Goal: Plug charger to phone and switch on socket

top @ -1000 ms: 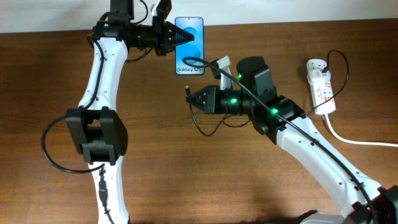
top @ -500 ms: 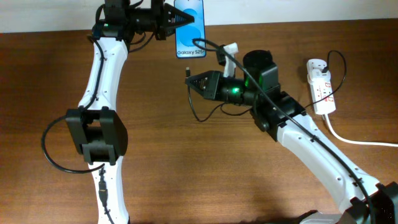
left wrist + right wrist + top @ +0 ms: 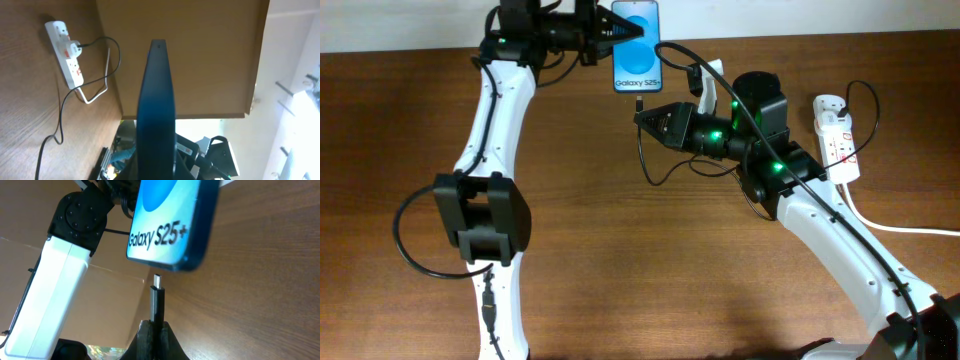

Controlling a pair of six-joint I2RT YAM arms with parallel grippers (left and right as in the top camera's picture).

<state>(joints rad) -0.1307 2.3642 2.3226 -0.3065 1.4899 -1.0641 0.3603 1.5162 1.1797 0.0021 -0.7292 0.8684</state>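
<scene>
From overhead, the left claw (image 3: 607, 30) is clenched on the left long edge of the phone (image 3: 636, 45). It holds the phone at the far edge of the bench (image 3: 620, 250), blue screen up. The right claw (image 3: 645, 114) sits just near of the phone and pinches the plug end of the charger (image 3: 646, 168). The charger's thin black cable droops in a loop toward the bench below the claw. The plug tip (image 3: 638, 102) points at the phone's near short edge and stands a little apart from it. The socket (image 3: 837, 137) lies at the right side of the bench, well apart from both claws. It has a white plug in its far end, and its thick white cord (image 3: 880, 222) runs off to the right.

In the left wrist view the phone (image 3: 156, 110) is seen edge-on, a narrow dark blue slab rising from between the fingers. The socket (image 3: 66, 52) lies at upper left with red switches, and black cable trails from it across the wood. Whether the switches are on cannot be told.

In the right wrist view the claw's fingers are closed tight around the black plug body. The metal tip (image 3: 157, 281) is upright just under the bottom edge of the phone (image 3: 170, 225), by the "Galaxy S25+" lettering. A narrow gap shows between the two.
</scene>
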